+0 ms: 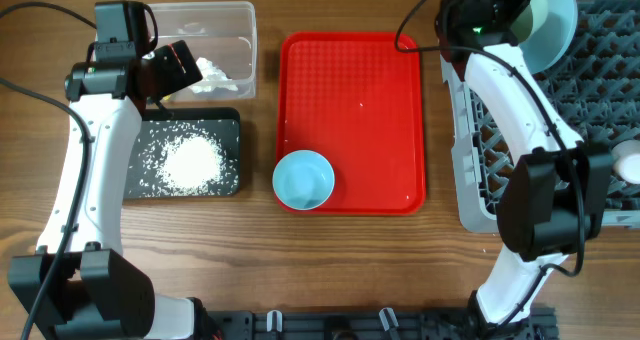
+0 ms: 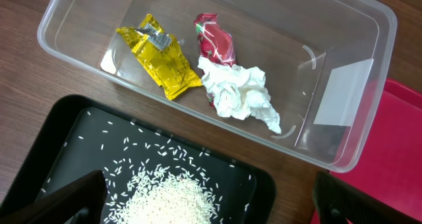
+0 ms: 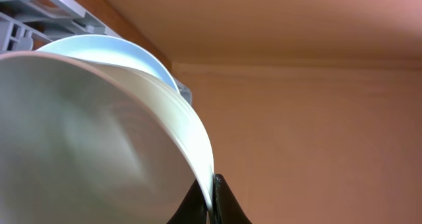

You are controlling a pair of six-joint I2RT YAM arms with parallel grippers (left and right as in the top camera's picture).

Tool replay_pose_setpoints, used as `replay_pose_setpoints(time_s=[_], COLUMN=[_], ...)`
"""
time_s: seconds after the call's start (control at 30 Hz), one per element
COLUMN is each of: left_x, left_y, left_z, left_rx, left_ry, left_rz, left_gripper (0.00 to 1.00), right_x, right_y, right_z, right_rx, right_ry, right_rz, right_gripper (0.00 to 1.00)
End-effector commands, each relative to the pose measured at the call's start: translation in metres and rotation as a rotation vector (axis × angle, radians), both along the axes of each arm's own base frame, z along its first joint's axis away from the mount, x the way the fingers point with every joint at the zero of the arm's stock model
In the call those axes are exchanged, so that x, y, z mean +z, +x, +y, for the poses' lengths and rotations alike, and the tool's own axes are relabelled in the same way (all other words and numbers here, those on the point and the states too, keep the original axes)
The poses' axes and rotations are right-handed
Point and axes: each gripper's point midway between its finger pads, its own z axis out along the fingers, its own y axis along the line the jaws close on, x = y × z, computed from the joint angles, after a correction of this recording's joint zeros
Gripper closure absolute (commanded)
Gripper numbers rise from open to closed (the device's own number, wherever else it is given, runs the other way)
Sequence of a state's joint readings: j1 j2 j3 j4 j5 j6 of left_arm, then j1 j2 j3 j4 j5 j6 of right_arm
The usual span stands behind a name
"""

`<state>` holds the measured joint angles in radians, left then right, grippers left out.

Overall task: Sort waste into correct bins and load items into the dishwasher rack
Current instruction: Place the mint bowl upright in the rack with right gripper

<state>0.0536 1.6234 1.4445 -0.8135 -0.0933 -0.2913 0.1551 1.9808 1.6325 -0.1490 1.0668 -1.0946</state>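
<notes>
yellow wrapper [image 2: 160,56], red wrapper [image 2: 214,38], tissue [image 2: 241,92] in tub [image 2: 277,33]; rice [image 2: 168,201] in black tray [image 2: 59,145]; plate [image 1: 568,25] upright in rack [image 1: 600,70]

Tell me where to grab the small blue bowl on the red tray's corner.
I'd pinch the rim of the bowl from above, straddling its thin wall. It sits upright and open, so the rim is exposed all round; the red tray has a lip that crowds a low side approach.

Overhead: looked straight down from well above table [image 1: 330,260], far enough to take in both arms, clear tub [image 1: 200,25], black tray [image 1: 238,150], red serving tray [image 1: 350,70], dishwasher rack [image 1: 600,70].
Left wrist: pointed down, close over clear tub [image 2: 386,46] and black tray [image 2: 62,125]. Shared both, plus red serving tray corner [image 2: 395,158], with overhead.
Right wrist: sat almost against pale bowl [image 3: 99,138]. Shared dishwasher rack corner [image 3: 33,16] and light blue plate [image 3: 125,49] with overhead.
</notes>
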Motion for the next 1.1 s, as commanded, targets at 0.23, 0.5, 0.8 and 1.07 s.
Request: replay_pose_setpoints(time_s=[0.23,0.5,0.8,1.07], left_x=[0.009,0.009,0.009,0.009], left_y=[-0.001,-0.001,-0.001,-0.001], left_z=[0.004,0.004,0.004,0.004], left_rx=[0.019,0.019,0.019,0.019], left_ry=[0.006,0.006,0.006,0.006], left_rz=[-0.024,-0.024,-0.024,-0.024], left_gripper=[0.0,0.0,0.0,0.0], right_x=[-0.056,-0.074,-0.072,-0.078], right_y=[0.008,0.011,-0.018,-0.011], right_z=[-0.021,-0.021,-0.017,0.047], right_rx=[-0.042,-0.057,-0.207,-0.069], right_ry=[0.066,0.079,0.048,0.066], right_rz=[0.039,0.042,-0.024,0.004], right_gripper=[0.96,0.96,0.46,0.0])
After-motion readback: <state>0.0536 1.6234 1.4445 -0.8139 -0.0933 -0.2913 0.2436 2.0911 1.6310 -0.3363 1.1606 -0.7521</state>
